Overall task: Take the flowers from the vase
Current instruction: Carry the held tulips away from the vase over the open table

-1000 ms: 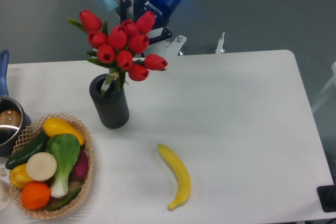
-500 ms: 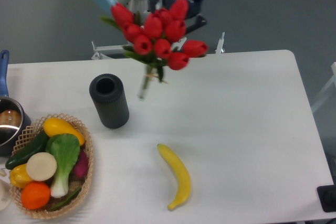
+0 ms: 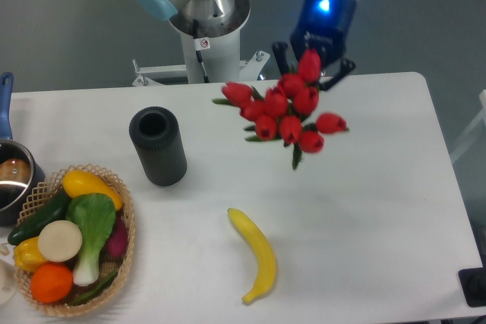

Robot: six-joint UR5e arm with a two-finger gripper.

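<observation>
The flowers (image 3: 285, 111), a bunch of red tulip buds with green stems, hang in the air above the middle-right of the white table. My gripper (image 3: 311, 62) is shut on the bunch from behind; its fingertips are mostly hidden by the buds. The black ribbed vase (image 3: 158, 146) stands upright and empty at the left, well apart from the flowers.
A yellow banana (image 3: 255, 255) lies on the table in front. A wicker basket (image 3: 127, 227) with vegetables and fruit sits at the front left. A pot with a blue handle (image 3: 9, 172) is at the left edge. The arm's base (image 3: 206, 32) stands behind the table.
The flowers have come up out of the vase and moved to the right with my gripper, now over the middle-right of the table. The vase stays in place, empty.
</observation>
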